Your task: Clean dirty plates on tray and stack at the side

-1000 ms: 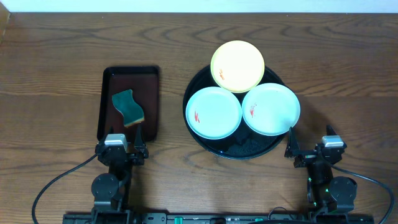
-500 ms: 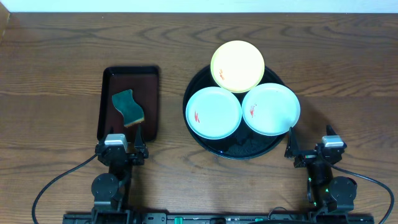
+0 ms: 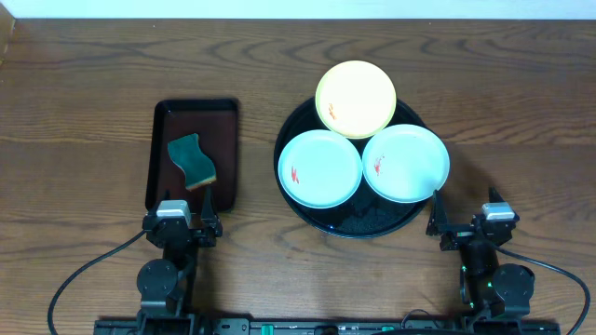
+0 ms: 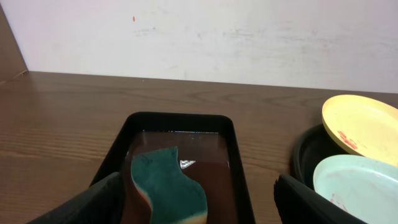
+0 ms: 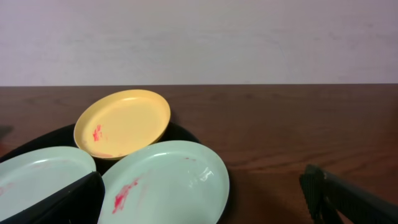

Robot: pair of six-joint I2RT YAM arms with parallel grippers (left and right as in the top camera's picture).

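Observation:
The round black tray [image 3: 358, 224] holds three plates with red smears: a pale yellow plate [image 3: 355, 98] at the back, a pale blue plate [image 3: 319, 168] at the front left and a pale blue plate [image 3: 405, 163] at the front right. The yellow plate [image 5: 122, 122] and the right plate [image 5: 168, 183] show in the right wrist view. My left gripper [image 3: 182, 203] is open and empty at the near end of the small brown tray. My right gripper [image 3: 464, 205] is open and empty just right of the black tray's near side.
A dark-brown rectangular tray [image 3: 160, 154] left of the black tray holds a green sponge [image 3: 191, 160], seen close in the left wrist view [image 4: 168, 190]. A pale wall [image 4: 205, 31] stands behind the table's far edge.

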